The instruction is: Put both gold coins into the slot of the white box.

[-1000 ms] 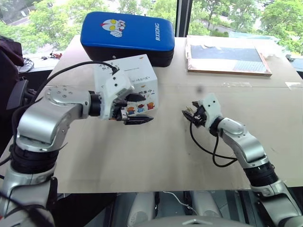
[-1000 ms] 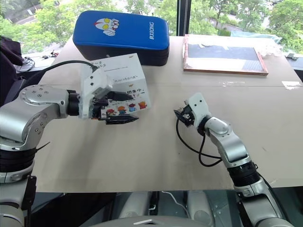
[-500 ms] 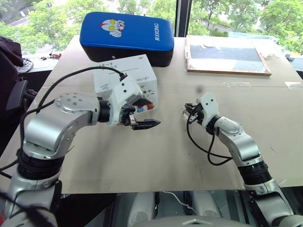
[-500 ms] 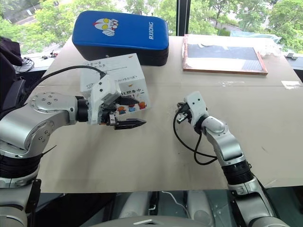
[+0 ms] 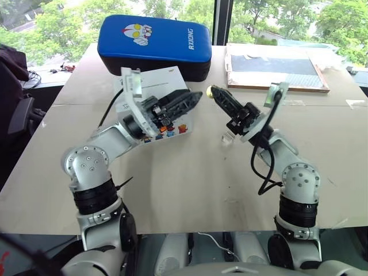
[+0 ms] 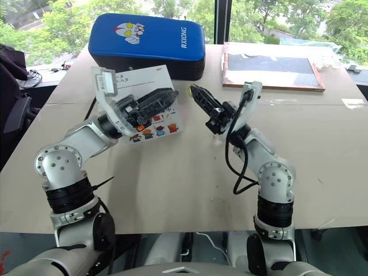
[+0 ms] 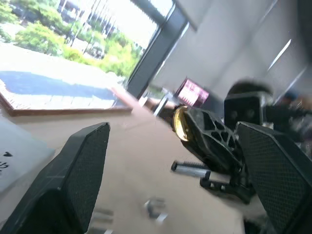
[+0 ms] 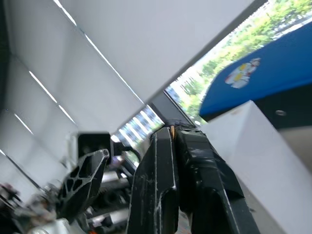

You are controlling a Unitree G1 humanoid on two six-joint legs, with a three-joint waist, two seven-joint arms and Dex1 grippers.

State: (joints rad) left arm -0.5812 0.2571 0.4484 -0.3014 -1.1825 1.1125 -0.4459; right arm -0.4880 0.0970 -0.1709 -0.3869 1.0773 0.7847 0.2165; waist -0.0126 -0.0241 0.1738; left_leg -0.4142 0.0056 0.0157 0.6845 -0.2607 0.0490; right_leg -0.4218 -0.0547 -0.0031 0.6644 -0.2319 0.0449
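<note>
1. My right gripper is clenched on one gold coin (held up).
2. My left gripper gapes, holding nothing.
3. One white box sits at its nine o'clock.

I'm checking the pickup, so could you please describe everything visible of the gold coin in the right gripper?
The gold coin is a small, shiny yellow-gold disc, pinched at the very tip of the shut right gripper. It is held in the air above the table, near the white box, between the two raised grippers. Its face markings are too small to read.
</note>
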